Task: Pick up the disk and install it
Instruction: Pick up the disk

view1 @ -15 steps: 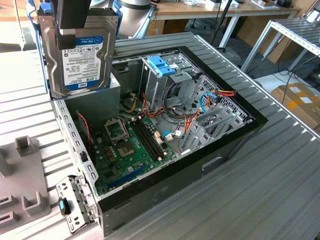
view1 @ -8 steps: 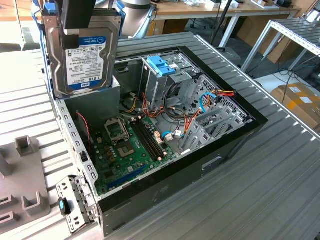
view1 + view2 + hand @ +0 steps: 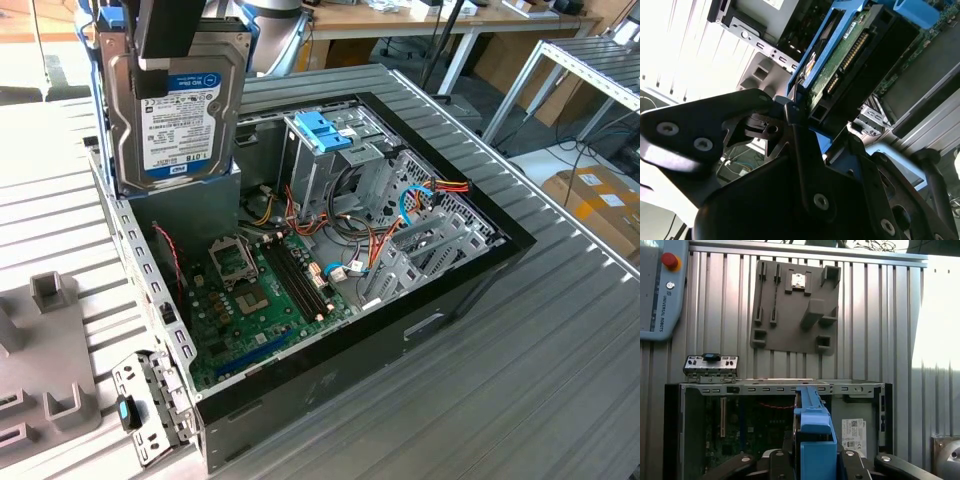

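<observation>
We see the black two-fingered gripper (image 3: 158,72) holding the disk (image 3: 180,110), a flat rectangular silver metal hard drive with a white, blue-banded label and blue plastic side rails. The jaws are closed on the drive. In the second wrist view a dark finger (image 3: 802,150) presses against one blue rail, and the green circuit-board underside of the disk (image 3: 840,60) runs away from the grip. The disk stands on edge, label facing the exterior camera. It hangs over the far corner of the open black computer case (image 3: 450,290) at the exterior view's left, above the grey power supply box (image 3: 856,432) with its white label. We cannot tell whether its lower edge touches anything. Inside the case lies the green motherboard (image 3: 250,320). Toward the exterior view's right of it stands the grey metal drive cage (image 3: 370,170), with a bare blue plastic bracket (image 3: 325,130) on top, well apart from the disk. The case rests on a ribbed aluminium table (image 3: 540,390). In the first wrist view a grey moulded fixture plate (image 3: 795,305) lies on the table beyond the case. A grey teach pendant with a red button (image 3: 660,295) lies near it, and a small perforated metal panel (image 3: 710,369) sits just beside the case wall.
</observation>
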Controlling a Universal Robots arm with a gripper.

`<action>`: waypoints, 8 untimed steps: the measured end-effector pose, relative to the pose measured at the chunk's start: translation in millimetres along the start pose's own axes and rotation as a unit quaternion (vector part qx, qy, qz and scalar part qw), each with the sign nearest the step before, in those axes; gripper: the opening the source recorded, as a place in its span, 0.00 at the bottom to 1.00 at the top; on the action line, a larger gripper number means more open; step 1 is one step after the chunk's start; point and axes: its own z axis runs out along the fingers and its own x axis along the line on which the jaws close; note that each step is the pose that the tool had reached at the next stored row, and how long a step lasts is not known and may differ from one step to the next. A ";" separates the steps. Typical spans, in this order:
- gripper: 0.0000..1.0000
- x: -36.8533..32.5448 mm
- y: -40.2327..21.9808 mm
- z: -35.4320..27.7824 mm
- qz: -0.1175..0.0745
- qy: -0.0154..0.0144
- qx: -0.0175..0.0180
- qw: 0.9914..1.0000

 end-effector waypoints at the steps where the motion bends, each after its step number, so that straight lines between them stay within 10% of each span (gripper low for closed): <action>1: 0.37 0.1 -0.6 -0.1 0.000 0.000 0.000 1.000; 8: 0.37 1.3 -6.0 -0.4 0.000 0.000 0.000 1.000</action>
